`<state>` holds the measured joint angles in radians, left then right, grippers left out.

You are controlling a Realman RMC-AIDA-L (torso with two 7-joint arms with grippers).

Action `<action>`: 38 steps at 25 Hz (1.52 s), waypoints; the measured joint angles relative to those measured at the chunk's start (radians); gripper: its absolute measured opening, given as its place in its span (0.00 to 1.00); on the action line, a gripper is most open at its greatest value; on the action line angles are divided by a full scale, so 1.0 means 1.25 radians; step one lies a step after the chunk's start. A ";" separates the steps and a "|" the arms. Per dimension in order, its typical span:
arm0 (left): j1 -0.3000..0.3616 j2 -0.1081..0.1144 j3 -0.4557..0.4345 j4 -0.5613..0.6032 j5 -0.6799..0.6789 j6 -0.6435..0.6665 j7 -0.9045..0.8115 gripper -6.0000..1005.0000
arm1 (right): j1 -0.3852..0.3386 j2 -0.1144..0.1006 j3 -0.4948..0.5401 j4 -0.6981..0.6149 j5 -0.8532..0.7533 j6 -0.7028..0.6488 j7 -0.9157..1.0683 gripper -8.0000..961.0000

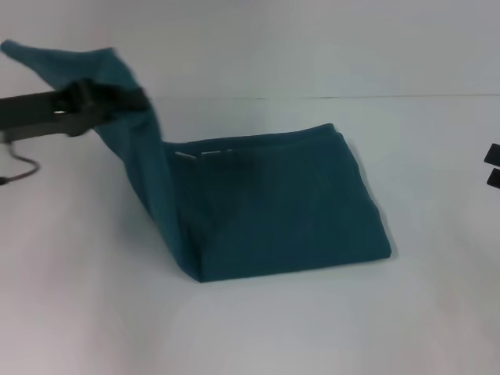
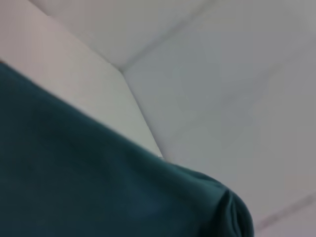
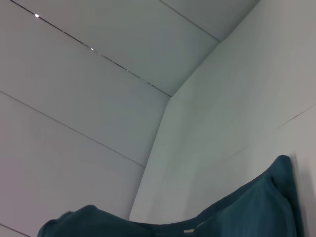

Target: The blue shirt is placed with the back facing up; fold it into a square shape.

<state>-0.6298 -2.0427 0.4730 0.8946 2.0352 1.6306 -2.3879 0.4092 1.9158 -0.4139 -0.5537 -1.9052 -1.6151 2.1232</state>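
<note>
The blue shirt lies partly folded on the white table, a dark teal block in the middle of the head view. Its left part is pulled up off the table as a taut flap toward the upper left. My left gripper is shut on that raised cloth, high above the table at the left. The left wrist view is filled low down by the blue shirt. My right gripper shows only as a dark tip at the right edge, away from the cloth. The right wrist view catches the blue shirt close up along the bottom.
The white table stretches around the shirt, with a white wall behind it. A thin dark cable hangs under the left arm. A small white label shows at the shirt's far edge.
</note>
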 joint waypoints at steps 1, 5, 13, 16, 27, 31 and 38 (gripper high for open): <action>-0.010 -0.005 0.024 0.000 0.000 0.000 0.000 0.01 | 0.000 0.000 0.000 0.000 0.000 0.000 0.000 0.92; -0.048 -0.025 0.116 -0.003 -0.001 -0.032 0.005 0.01 | 0.001 0.000 0.000 0.000 0.000 0.000 0.000 0.92; -0.117 -0.081 0.263 -0.014 0.000 -0.136 0.006 0.01 | 0.003 0.000 0.000 0.006 0.000 0.001 0.000 0.92; -0.135 -0.096 0.332 -0.032 -0.001 -0.206 0.003 0.01 | 0.001 0.000 0.000 0.007 0.000 0.001 0.000 0.92; -0.247 -0.102 0.450 -0.285 -0.025 -0.425 0.065 0.04 | -0.004 0.000 0.000 0.009 -0.002 0.009 0.000 0.91; -0.248 -0.102 0.459 -0.265 -0.038 -0.311 0.111 0.06 | -0.006 0.000 0.003 0.009 -0.010 0.009 0.000 0.91; -0.199 -0.097 0.451 -0.212 -0.040 -0.228 0.131 0.21 | -0.008 -0.001 0.000 0.009 -0.012 0.020 0.000 0.91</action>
<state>-0.8790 -2.1645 1.0362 0.6299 1.9848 1.3456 -2.2239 0.3997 1.9150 -0.4142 -0.5420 -1.9202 -1.5904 2.1236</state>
